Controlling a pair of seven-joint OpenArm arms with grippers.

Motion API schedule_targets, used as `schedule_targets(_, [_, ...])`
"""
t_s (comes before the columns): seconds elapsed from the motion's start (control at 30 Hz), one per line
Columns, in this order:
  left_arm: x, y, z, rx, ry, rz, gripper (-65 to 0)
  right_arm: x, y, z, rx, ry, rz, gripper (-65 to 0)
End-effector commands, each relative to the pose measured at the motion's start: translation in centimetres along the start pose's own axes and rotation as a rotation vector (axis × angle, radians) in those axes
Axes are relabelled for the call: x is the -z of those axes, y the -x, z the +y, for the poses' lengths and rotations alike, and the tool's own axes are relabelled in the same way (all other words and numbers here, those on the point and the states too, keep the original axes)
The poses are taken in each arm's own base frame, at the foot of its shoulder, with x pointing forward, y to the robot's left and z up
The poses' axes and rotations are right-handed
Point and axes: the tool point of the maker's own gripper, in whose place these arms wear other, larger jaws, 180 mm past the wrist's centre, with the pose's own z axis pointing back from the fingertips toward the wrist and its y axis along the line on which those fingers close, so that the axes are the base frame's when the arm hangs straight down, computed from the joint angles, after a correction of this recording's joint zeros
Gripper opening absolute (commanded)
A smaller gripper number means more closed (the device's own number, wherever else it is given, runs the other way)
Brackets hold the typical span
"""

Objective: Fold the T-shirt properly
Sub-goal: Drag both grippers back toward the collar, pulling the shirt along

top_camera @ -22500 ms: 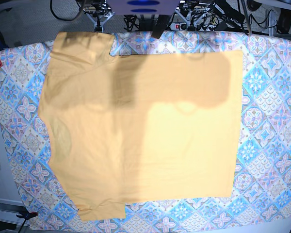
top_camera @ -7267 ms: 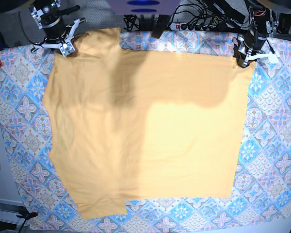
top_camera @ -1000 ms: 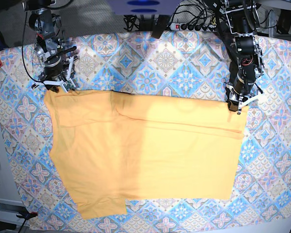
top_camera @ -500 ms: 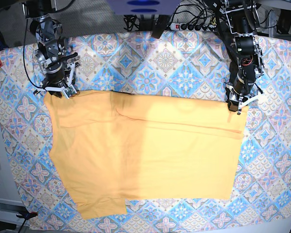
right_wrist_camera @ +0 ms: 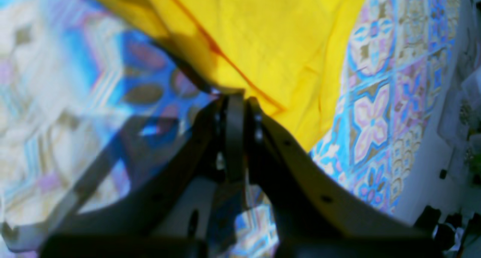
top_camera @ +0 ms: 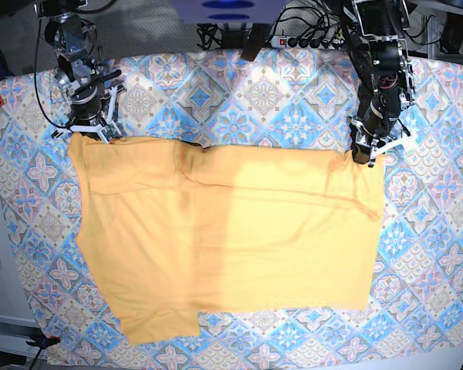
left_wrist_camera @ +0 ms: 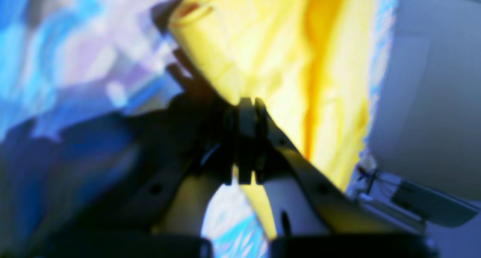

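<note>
Patterned tablecloth [top_camera: 239, 100] covers the worktop, T-shirt [top_camera: 231, 239] spread flat across its middle and near side — left pincer [top_camera: 363, 156] and right pincer [top_camera: 89, 131] each clamped on a far corner.

Bright, even overhead light fills the base view, sharp throughout, shadows faint. Both wrist views are soft and oversaturated: the T-shirt [right_wrist_camera: 285, 40] glows vivid yellow, the tablecloth [left_wrist_camera: 67, 58] smears into blue blur, and the near metalwork is dark, perhaps backlit.
</note>
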Motion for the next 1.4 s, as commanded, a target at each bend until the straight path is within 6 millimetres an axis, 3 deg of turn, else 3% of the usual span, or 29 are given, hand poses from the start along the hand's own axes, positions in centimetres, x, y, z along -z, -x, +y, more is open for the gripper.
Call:
schedule_targets(0.0, [-0.3, -0.8, -0.5, 0.012, 0.012, -0.017, -65.0, -0.3, 0.0, -0.8, -0.013, 0.016, -0.006, -64.9])
schedule_targets(0.3, [-2.4, -1.0, 3.1, 0.021, -0.060, -0.011, -65.0, -1.8, 2.9, -1.7, -0.009, 0.038, 0.044, -65.0])
schedule_targets(0.5, [-3.6, -0.3, 5.1, -0.002, -0.097, 0.005, -65.0, -2.7, 4.3, -0.8, -0.011, 0.020, 0.071, -65.0])
schedule_targets(0.63, [-4.8, -0.1, 4.6, 0.033, -0.082, 0.005, -65.0, -3.0, 4.2, -0.6, -0.012, 0.017, 0.065, -65.0])
schedule_targets(0.7, [-5.1, -0.1, 3.4, 0.052, -0.053, 0.001, -65.0, -3.2, 4.1, -0.6, -0.014, 0.016, 0.061, -65.0])
schedule_targets(0.87, [-5.9, 0.0, 3.4, 0.056, -0.051, 0.002, -65.0, -3.4, 2.7, -1.1, -0.013, 0.031, 0.028, -65.0])
schedule_targets(1.13, [-7.5, 0.9, 5.9, 0.034, -0.101, 0.023, -65.0, -4.5, 4.1, -1.5, -0.007, 0.045, 0.054, -65.0])
schedule_targets(1.37, [-8.4, 1.5, 7.2, 0.037, -0.133, 0.039, -65.0, -5.2, 5.3, -0.4, -0.012, 0.019, 0.078, -65.0])
